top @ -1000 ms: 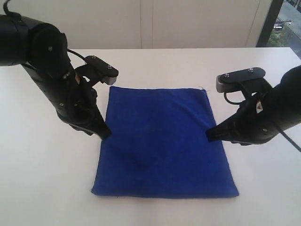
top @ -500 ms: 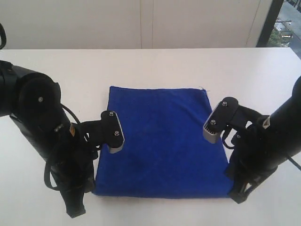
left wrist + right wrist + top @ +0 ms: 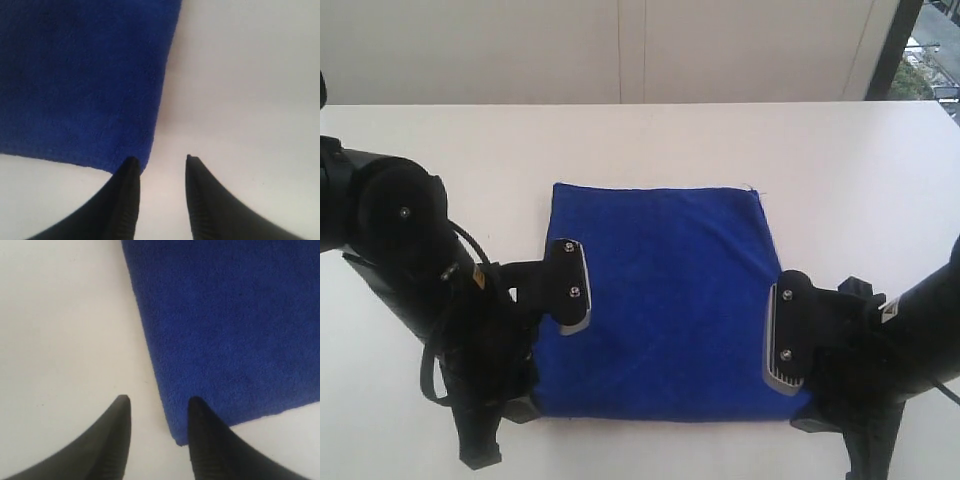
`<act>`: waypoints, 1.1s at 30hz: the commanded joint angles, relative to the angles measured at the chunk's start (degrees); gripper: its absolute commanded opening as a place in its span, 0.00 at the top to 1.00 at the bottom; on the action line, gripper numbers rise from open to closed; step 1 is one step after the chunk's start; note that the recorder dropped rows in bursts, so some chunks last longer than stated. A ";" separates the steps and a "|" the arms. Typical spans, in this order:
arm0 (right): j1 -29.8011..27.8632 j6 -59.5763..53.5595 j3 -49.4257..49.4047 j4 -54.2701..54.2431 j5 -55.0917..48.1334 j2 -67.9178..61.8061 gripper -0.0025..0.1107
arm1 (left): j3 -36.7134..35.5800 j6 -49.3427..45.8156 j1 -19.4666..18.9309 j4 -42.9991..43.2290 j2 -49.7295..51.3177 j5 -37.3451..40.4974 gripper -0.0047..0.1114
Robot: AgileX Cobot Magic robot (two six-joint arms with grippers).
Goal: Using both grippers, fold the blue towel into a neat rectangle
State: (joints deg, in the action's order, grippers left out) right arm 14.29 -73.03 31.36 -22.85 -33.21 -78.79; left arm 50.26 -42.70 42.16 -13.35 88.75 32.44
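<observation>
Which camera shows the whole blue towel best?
The exterior view: the blue towel lies almost wholly in sight, flat on the table, with only its near corners covered. Each wrist view shows just one near corner.

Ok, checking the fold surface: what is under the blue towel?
The blue towel lies flat on the white table, which shows round its edges. What lies beneath the cloth is covered.
</observation>
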 commanded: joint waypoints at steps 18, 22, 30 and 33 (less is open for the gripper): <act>-0.01 -1.83 -0.77 1.49 7.66 -5.95 0.57 | -5.64 -8.68 0.44 -1.19 3.00 -10.15 0.56; -0.01 -1.83 -0.77 1.90 8.11 -7.63 0.57 | -5.64 -8.68 0.44 -1.19 4.76 -10.66 0.57; -0.01 -1.83 -0.77 1.90 7.90 -9.36 0.66 | -5.64 -8.68 0.44 -0.38 6.70 -11.36 0.69; -0.01 -1.83 -0.77 1.90 7.90 -9.91 0.76 | -5.64 -8.68 0.44 -0.25 6.70 -11.36 0.78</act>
State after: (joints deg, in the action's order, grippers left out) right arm 14.29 -74.12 30.83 -21.51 -25.31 -88.24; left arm 45.09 -51.36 42.16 -13.61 95.18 19.86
